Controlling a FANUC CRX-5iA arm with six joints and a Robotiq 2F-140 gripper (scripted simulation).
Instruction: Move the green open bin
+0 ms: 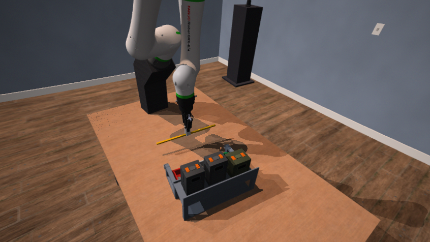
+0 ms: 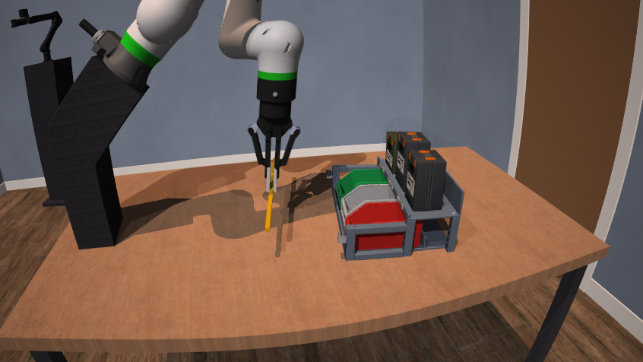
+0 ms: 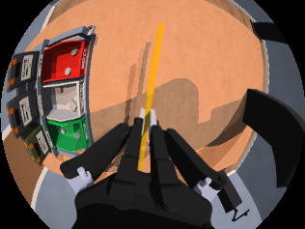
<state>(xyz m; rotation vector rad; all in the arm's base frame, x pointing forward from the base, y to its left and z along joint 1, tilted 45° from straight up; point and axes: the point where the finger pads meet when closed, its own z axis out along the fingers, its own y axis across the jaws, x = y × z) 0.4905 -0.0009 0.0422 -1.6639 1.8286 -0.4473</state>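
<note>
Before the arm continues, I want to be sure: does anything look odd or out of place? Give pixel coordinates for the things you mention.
Yes: the closed gripper (image 1: 187, 133) (image 2: 270, 191) (image 3: 147, 115) holds a long yellow bar (image 1: 172, 139) (image 2: 268, 211) (image 3: 156, 52) above the table, although the green bin (image 2: 363, 176) (image 3: 67, 134) is the target.
</note>
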